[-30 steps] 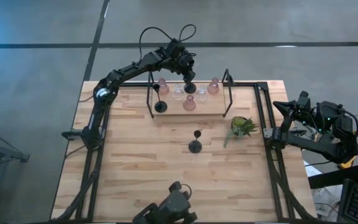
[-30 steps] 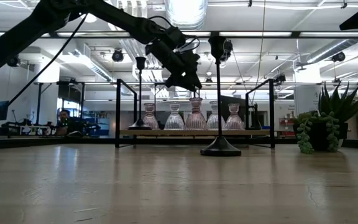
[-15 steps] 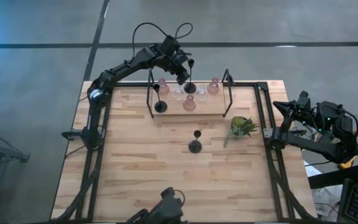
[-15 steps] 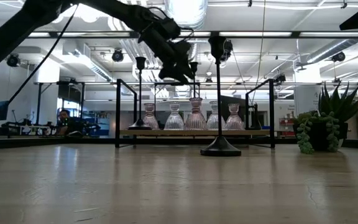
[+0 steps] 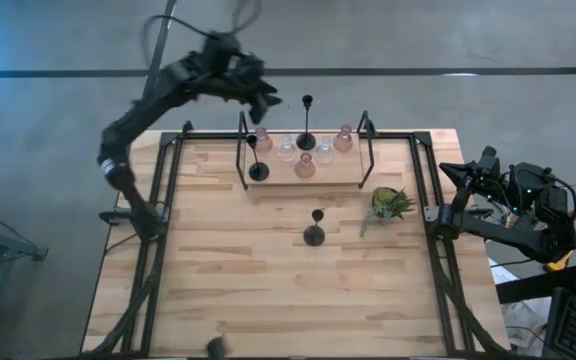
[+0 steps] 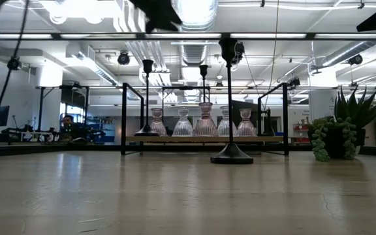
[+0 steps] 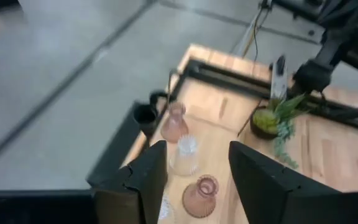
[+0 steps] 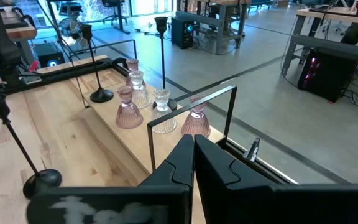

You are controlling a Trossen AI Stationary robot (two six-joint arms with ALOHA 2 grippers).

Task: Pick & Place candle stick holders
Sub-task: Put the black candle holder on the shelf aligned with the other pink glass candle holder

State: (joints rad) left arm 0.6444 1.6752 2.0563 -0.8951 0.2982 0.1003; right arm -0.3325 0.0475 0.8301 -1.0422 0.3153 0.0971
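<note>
Now the left claw [image 5: 266,100], open and empty, has swung up off the table's far-left corner, leaving the tall black thin-stemmed candle stick holder [image 5: 307,125] standing placed on the wooden rack [image 5: 308,180].

A light wooden table [image 5: 218,260] of butcher-block planks stands on a grey concrete floor [image 5: 418,35]. A small green leafy plant [image 5: 389,203] sits on the table near its right edge, seen in the low view as a potted succulent [image 6: 342,134] with trailing beads. Beside the plant, toward the table's far edge, a thin black metal frame [image 5: 366,150] rises around a pale wooden board [image 5: 303,183]. Beyond the table, a person [image 6: 66,124] sits at a desk in the room.
</note>
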